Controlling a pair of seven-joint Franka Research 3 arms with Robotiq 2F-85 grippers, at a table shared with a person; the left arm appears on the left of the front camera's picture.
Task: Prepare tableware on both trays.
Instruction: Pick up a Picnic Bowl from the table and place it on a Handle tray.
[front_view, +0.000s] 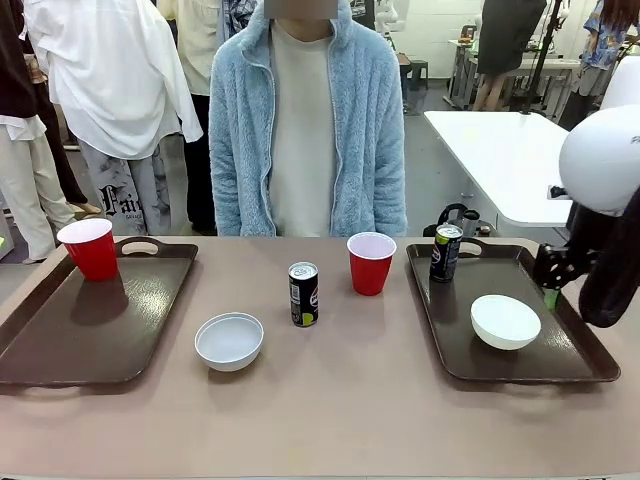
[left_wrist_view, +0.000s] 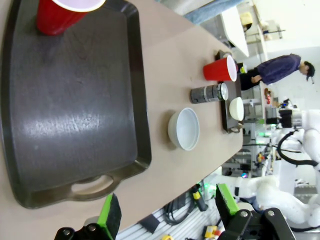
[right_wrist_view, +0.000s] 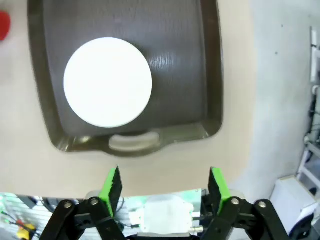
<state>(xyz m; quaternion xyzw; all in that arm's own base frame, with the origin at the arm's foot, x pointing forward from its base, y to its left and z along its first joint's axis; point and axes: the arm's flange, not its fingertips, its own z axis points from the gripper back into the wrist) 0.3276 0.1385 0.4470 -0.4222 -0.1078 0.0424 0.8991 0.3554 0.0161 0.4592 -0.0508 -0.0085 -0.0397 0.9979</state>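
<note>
Front view: right tray (front_view: 575, 362) has can (front_view: 446, 252) and bowl (front_view: 505, 321), left tray (front_view: 90, 335) one cup (front_view: 90, 248) — three more wait; left gripper (left_wrist_view: 167, 200), right gripper (right_wrist_view: 165, 176) wide, empty.

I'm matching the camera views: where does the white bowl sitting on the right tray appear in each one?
Front view: white bowl at right, on the right tray, toward its near edge.
Left wrist view: small, far right, mid-height.
Right wrist view: large, upper left of centre.
Shared landmark: the dark brown right tray under it.
</note>
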